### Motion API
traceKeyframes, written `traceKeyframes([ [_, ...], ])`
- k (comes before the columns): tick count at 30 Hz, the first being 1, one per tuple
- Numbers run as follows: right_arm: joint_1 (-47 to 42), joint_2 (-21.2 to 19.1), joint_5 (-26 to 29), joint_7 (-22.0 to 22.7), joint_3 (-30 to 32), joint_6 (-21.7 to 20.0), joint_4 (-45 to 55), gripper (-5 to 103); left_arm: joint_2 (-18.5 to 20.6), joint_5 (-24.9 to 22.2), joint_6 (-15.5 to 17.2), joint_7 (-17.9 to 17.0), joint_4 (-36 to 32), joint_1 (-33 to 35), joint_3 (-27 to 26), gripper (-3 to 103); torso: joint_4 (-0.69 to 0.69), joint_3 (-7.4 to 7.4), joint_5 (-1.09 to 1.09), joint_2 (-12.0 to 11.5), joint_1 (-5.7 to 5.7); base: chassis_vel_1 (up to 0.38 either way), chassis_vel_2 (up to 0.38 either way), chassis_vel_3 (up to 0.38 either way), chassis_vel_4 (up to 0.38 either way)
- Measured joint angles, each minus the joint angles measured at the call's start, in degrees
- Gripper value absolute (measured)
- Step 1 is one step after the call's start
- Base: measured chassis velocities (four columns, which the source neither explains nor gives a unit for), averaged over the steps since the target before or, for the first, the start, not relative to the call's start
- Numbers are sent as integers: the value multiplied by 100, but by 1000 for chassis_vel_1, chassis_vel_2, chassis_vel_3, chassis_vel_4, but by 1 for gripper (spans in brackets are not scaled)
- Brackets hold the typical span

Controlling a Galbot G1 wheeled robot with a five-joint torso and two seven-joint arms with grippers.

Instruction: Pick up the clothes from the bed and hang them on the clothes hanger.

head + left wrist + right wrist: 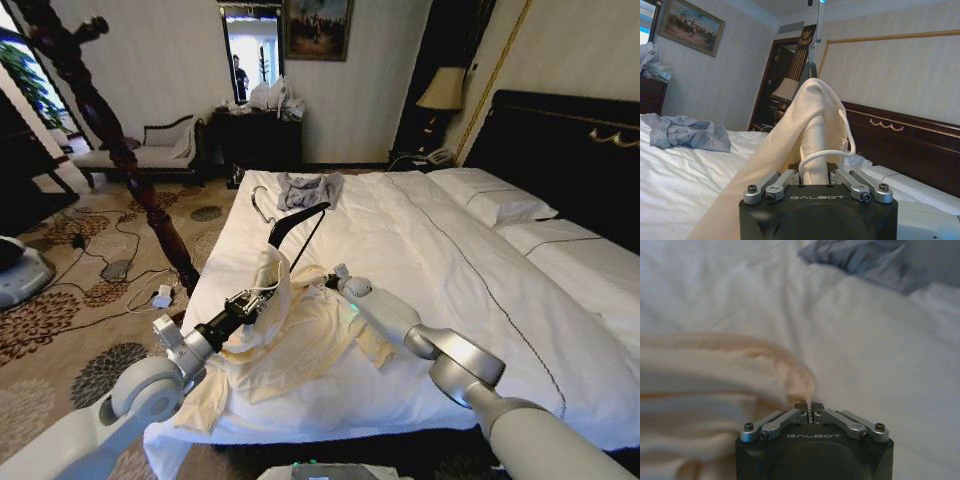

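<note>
Left pincer point(262, 297), near the bed's point(450, 260) foot edge, is gripping the hanger's arm in a fold of the shirt point(300, 340) and lifts it off the sheet; in the left wrist view the cloth rises as a peak between the fingers with a white cord looped over it. The hanger point(292, 225) stands tilted above, one end buried in the lifted cloth. Right pincer point(810, 405) is pressed together on the shirt's edge, low on the sheet. The grey garment point(308, 188) lies well apart by the far edge.

Risks, as judged: thin cloth may slip from either grip; the hanger is held in the left pincer but may tip; the cord may snag.
</note>
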Motion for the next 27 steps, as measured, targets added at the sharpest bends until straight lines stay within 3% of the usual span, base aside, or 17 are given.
traceKeyframes([
  [12, -219, -1046, 428, 703, 633, 27, 1231, 1, -52, 2, 4, 82, -255, 660, -503, 20, -2, -1, 1, 0, 0, 0, 0, 0, 0],
  [22, 57, -1311, 453, 911, 907, 175, 1351, 1, -171, 223, 9, 361, -495, 1970, -1318, 20, 1, -2, 0, 0, -1, 0, 0, 0, 0],
  [27, 186, -1485, 430, 1011, 1020, 241, 1549, 1, -246, 491, -23, 471, -532, 2388, -1391, 20, 1, -2, 0, 0, -1, 0, 0, 0, 0],
])
